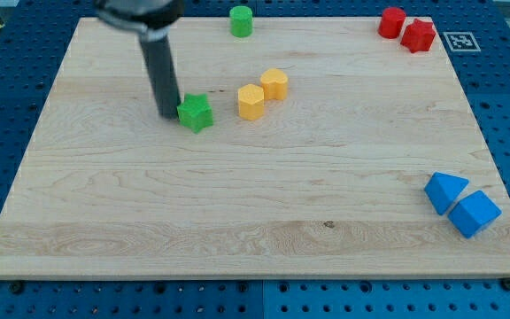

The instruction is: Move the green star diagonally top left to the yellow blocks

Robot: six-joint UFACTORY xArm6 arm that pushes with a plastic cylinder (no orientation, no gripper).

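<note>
**Rod tip at the green star's left edge, yellow pair just to the right**

Camera view: My tip (170,114) sits in the upper left part of the frame, touching or all but touching the left edge of the green star (196,112); the contact itself is too fine to confirm. There are no jaws to open or close here. The arm ends in a plain dark rod that grips nothing and can only shove.

The green star lies on the wooden board (255,221), left of and slightly lower than the two yellow blocks. The nearer yellow block (251,102) is a short gap to the star's right. The second yellow block (274,84) touches it and sits up and to the right, so the pair forms a short diagonal line.

With the tip on the star's left side, a push would likely send it rightward toward the yellow pair. I judge the star still needs to go up the frame to end diagonally above and left of them.

Little stands in the way. A green cylinder (241,20) rests near the top edge, well apart. Two red blocks (407,28) sit at the upper right and two blue blocks (460,204) at the lower right, both far from the work.
</note>
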